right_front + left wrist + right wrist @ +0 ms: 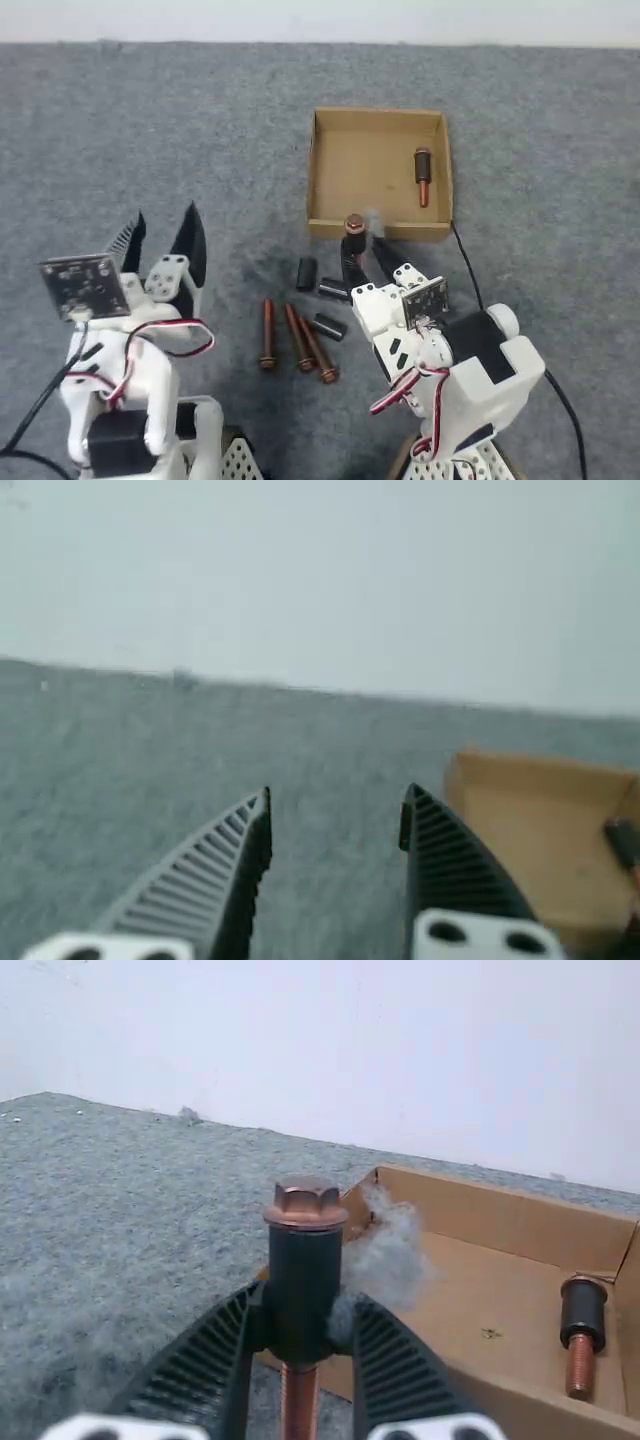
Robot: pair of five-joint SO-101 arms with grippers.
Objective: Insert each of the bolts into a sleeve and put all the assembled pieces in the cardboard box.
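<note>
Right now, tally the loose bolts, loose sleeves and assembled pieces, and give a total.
Loose bolts: 3
Loose sleeves: 3
Assembled pieces: 2 (one in the box, one in the right gripper)
Total: 8

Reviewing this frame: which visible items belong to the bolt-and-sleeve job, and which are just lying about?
Job items:
cardboard box
assembled piece lying inside it
second assembled piece, clamped in the right gripper
three loose bolts
three loose sleeves

Lying about:
grey fluff at the box's near wall
black cable beside the box
</note>
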